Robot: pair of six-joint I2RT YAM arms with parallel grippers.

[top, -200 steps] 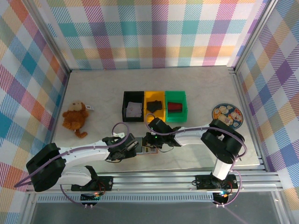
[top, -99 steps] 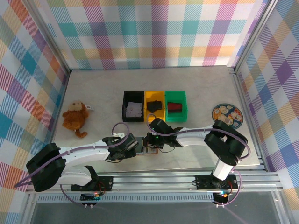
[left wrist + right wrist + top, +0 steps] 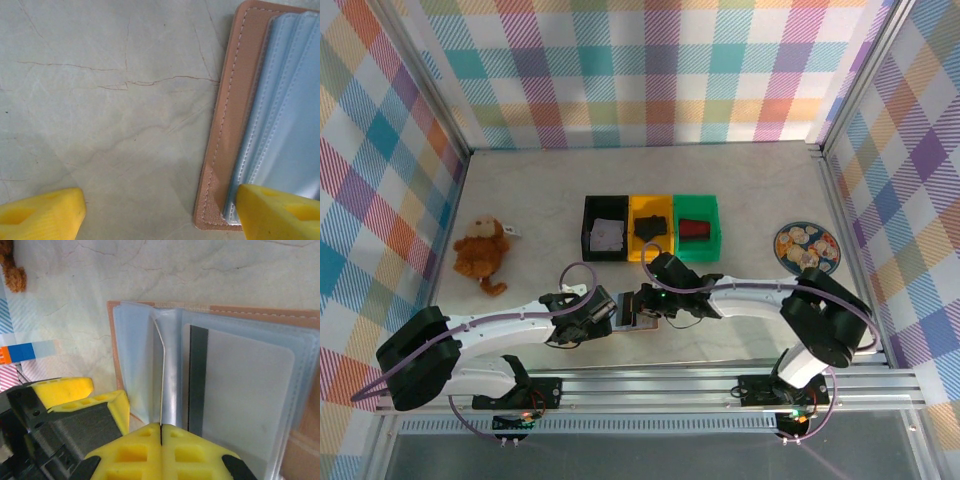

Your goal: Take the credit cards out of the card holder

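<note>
One card holder (image 3: 132, 350), open; one striped card (image 3: 240, 390) inside; three bins (image 3: 651, 200) behind.

Three walls close in the workspace, each covered in plaid cloth of pastel blue, orange, purple, green and yellow: the back wall (image 3: 650, 70) faces the camera squarely, while the left wall (image 3: 370, 180) and the right wall (image 3: 910, 170) slant outward (their checks run diagonally). Bare aluminium posts (image 3: 425, 85) mark the two back corners. The table (image 3: 750, 185) is pale cream-grey with a marble look. From the left wrist its surface (image 3: 100, 125) shows thin brownish veins like hairline cracks. Ribbed aluminium rails (image 3: 660, 385) run along its near edge, and beyond them lies a dull grey floor (image 3: 650, 450). The light is even and soft, with only faint shadows.
</note>
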